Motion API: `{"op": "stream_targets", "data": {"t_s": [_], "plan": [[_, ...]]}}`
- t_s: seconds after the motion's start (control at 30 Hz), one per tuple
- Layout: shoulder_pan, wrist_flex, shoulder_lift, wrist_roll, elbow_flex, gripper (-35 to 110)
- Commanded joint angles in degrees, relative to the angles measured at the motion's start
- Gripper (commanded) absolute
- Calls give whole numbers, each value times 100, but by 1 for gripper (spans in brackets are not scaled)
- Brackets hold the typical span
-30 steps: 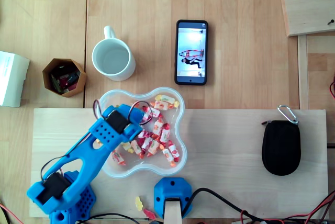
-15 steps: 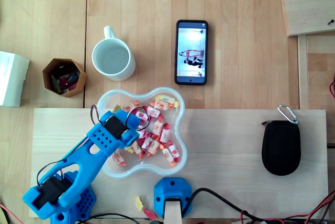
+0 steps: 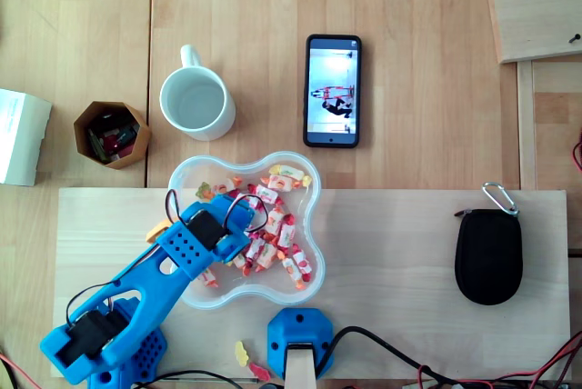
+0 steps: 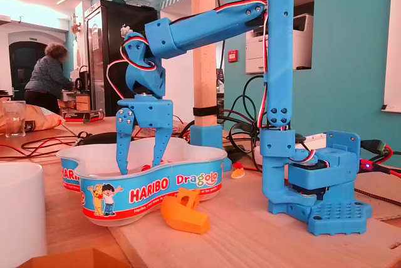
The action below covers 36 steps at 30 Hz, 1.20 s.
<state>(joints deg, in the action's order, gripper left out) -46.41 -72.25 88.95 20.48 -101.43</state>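
Currently | pincer [image 4: 138, 168] spread open, tips hidden below rim of tub [image 4: 156, 188] | sweets [image 3: 273, 236] fill tub | tub straddles top edge of board [image 3: 391, 262] on desk [image 3: 418, 62], left of middle, overhead view | orange part [image 4: 183, 211] just beside tub | mug [image 3: 194, 103] near tub's far side, apart.

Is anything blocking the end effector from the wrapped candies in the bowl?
Nothing visible does. The end effector, jaws open, hangs with its fingertips below the rim of the bowl, over the candies. The orange piece lies outside the bowl, beside its wall.
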Motion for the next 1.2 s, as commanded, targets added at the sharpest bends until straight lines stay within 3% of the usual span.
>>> {"op": "stream_targets", "data": {"t_s": [0.0, 1.17], "plan": [[-167, -9, 360, 105, -53, 20], [-185, 26, 360, 448, -272, 20]]}}
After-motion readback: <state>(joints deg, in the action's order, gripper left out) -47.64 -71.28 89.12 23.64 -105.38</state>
